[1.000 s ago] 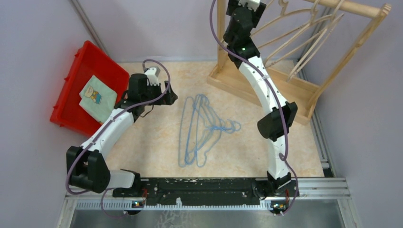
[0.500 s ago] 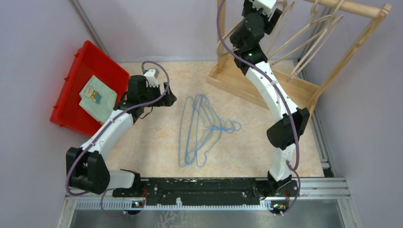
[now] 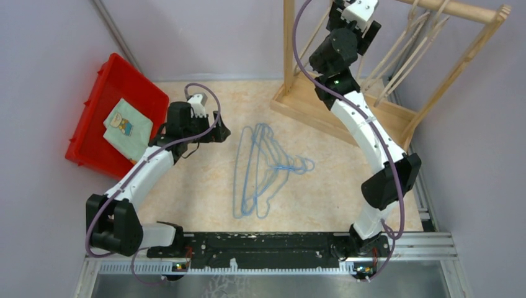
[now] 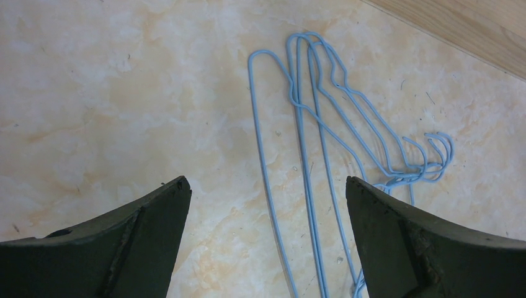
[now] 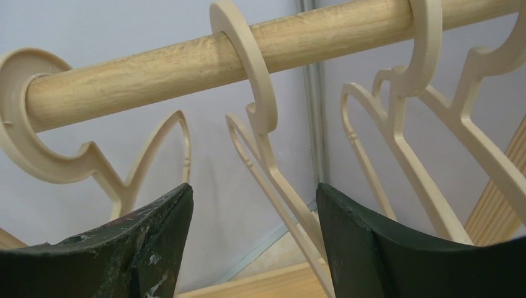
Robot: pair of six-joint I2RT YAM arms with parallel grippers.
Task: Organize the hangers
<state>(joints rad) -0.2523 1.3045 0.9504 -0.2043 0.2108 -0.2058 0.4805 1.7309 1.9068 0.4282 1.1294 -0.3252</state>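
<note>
1. Hangers come in two kinds. The blue wire hangers lie flat in a loose overlapping bunch in the middle of the counter, with their hooks toward the right arm's side.
2. The beige hangers hang by their hooks on the rod of the wooden rack at the far right. We count four hooks over the rod in the right wrist view.
3. The left gripper hovers over the counter just left of the blue bunch, looking down on it. Its jaws are spread wide with nothing between them.
4. The right gripper is up just below the rod, jaws wide apart and holding nothing.
5. One beige hanger's neck shows in the gap between the right fingers. It looks to be beyond the tips, but we cannot tell whether it touches either one.
6. A red bin sits at the far left, well apart from the blue hangers, with a pale green cloth inside.
</note>
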